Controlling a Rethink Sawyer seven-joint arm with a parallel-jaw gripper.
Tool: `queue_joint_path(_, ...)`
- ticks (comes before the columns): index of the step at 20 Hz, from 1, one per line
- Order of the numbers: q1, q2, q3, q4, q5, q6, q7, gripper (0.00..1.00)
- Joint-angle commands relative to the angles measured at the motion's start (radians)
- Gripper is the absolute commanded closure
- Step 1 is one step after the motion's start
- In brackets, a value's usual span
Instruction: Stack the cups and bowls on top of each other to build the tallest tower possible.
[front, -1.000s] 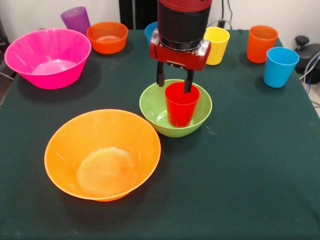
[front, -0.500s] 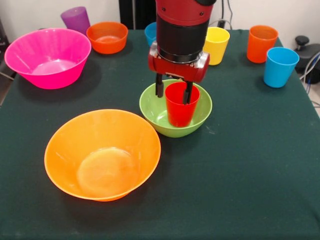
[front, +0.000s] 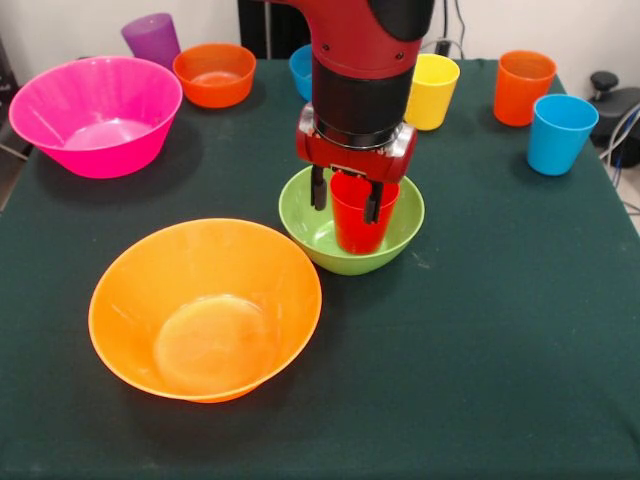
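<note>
Red tapered plastic cup (front: 358, 218) stands upright inside the medium lime green glossy bowl (front: 400, 228) near the middle of the dark green cloth-covered bench (front: 500, 330). The red and black gripper (front: 346, 197) has sunk lower than half a second ago; its black fingers (front: 318, 188) are now at the cup's rim, one left of the cup and one in front of its near wall, apart rather than pinched, so the rim's far side is hidden. The large yellow-orange bowl (front: 205, 308) sits in front, empty. At the back stand the large pink bowl (front: 96, 115), small orange bowl (front: 214, 74), purple cup (front: 151, 38), yellow cup (front: 432, 91), orange cup (front: 523, 87) and light blue cup (front: 558, 133). The small blue bowl (front: 301, 64) is mostly hidden behind the arm.
</note>
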Motion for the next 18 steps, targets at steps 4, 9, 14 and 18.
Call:
queue_joint_path(4,-0.016,0.049,0.094,-0.021,-0.060,0.071,-0.103,0.00)
queue_joint_path(9,-0.021,0.025,0.096,0.007,-0.055,0.071,-0.102,0.00)
queue_joint_path(14,-0.022,-0.058,0.093,0.060,-0.035,0.139,-0.099,0.00)
queue_joint_path(18,-0.027,-0.104,0.093,0.098,-0.027,0.157,-0.098,0.00)
